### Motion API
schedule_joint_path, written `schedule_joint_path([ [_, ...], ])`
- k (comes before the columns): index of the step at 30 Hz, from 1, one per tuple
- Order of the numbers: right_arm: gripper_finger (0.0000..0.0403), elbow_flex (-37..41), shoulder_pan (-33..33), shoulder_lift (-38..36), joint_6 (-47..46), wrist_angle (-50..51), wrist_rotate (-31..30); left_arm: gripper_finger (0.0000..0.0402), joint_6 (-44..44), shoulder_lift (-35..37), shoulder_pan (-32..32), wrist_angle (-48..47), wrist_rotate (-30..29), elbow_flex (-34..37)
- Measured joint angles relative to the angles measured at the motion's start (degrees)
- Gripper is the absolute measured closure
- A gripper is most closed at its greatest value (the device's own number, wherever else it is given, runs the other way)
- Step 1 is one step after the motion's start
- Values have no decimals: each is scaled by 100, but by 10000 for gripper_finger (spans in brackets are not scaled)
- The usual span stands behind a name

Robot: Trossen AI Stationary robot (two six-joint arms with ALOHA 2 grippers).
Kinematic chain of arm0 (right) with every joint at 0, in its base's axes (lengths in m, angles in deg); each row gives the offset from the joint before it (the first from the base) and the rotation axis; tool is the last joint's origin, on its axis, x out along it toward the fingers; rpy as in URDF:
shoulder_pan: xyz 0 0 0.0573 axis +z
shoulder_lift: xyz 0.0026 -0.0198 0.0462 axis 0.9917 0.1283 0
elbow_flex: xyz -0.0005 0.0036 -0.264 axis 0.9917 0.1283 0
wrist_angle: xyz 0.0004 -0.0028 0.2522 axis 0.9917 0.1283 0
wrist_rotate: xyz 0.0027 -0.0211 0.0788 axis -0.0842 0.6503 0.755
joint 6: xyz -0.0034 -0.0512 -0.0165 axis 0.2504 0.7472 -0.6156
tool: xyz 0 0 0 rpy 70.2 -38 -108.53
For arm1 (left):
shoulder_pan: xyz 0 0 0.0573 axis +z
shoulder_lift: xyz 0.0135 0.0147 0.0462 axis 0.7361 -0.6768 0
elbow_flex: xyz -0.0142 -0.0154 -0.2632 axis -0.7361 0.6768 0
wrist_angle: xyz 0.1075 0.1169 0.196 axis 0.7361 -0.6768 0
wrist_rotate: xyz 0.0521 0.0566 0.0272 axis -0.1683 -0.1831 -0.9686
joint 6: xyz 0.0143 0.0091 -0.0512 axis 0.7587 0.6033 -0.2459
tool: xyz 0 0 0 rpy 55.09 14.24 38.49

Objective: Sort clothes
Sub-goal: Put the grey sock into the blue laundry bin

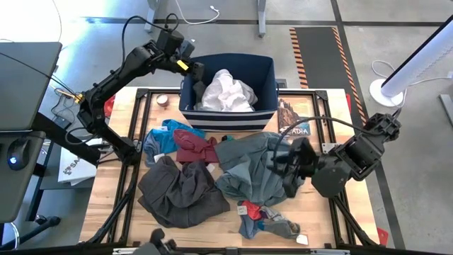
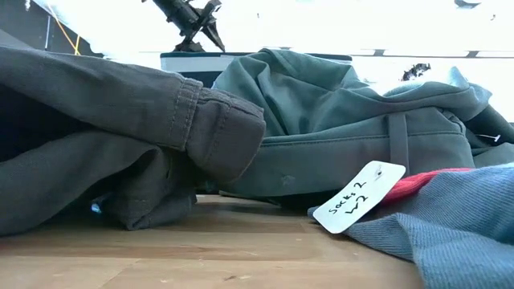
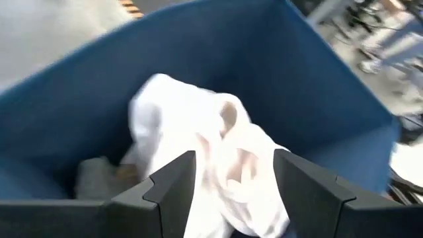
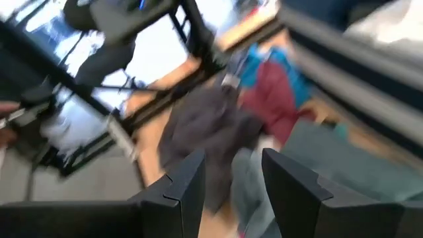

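The navy bin (image 1: 267, 83) stands at the table's far edge, and a white garment (image 1: 225, 92) lies heaped inside it. My left gripper (image 1: 195, 69) hangs open over the bin's left rim; in its wrist view the white garment (image 3: 198, 132) shows below and between its fingers. On the table lie a bright blue piece (image 1: 163, 134), a maroon piece (image 1: 195, 147), dark grey-brown trousers (image 1: 180, 191), grey-green trousers (image 1: 248, 166) and small socks (image 1: 265, 218). My right gripper (image 1: 283, 164) hovers open above the grey-green trousers' right part (image 4: 344, 165).
A printed box (image 1: 294, 120) lies right of the bin, and a small tape roll (image 1: 163, 100) left of it. Black frame bars (image 1: 134, 142) run along the table's edges. A white tag (image 2: 359, 197) lies by the socks at the near edge.
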Motion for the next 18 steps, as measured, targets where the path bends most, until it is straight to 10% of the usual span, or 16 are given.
schedule_joint_path([
  [9,258,0,559,595,-1116,525,1384,219,776,4,-1230,-2,1340,0],
  [18,258,0,1223,1417,-1508,647,2373,235,978,9,-2901,277,946,140],
])
